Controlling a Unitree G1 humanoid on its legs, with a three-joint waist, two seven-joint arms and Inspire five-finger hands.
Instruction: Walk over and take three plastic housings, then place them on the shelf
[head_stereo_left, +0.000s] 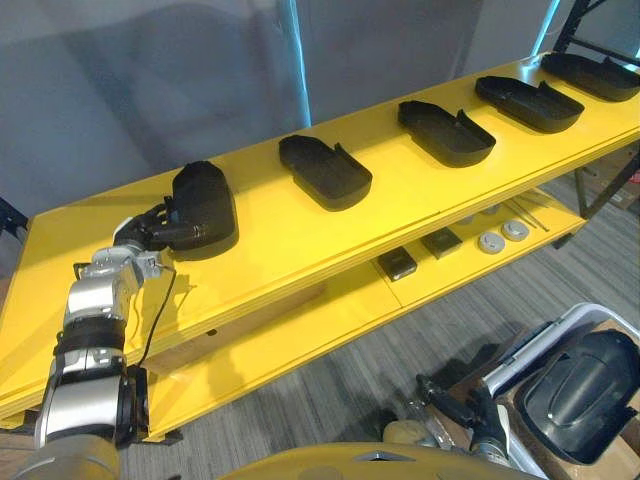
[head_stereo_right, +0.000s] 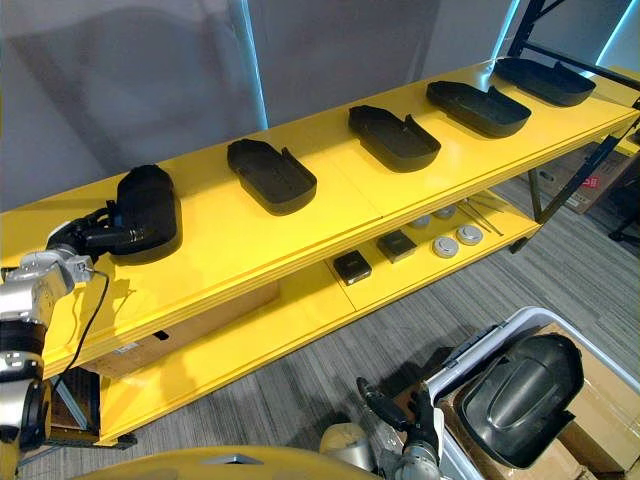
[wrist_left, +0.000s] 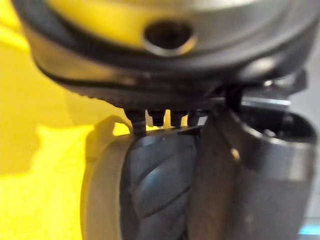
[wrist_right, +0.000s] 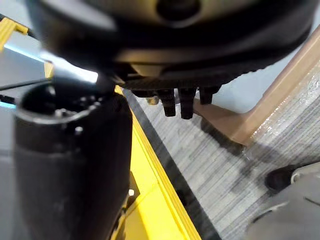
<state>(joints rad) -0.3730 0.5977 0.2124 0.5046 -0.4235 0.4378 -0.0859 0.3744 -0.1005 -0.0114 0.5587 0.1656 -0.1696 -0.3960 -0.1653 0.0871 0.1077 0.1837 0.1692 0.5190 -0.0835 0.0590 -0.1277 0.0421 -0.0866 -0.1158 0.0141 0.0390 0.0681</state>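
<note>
One housing (head_stereo_left: 205, 208) by open left fingers (head_stereo_left: 168, 236).

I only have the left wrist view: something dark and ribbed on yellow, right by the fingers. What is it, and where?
Observer: A black plastic housing, open side up, at the left end of the yellow top shelf; the left hand is open at its near end.
Operator: Any others up there?
Observer: Yes, four more black housings in a row to its right, open side up.
Operator: Where's the right hand?
Observer: The right hand hangs low beside a pale-rimmed crate holding another black housing.
</note>
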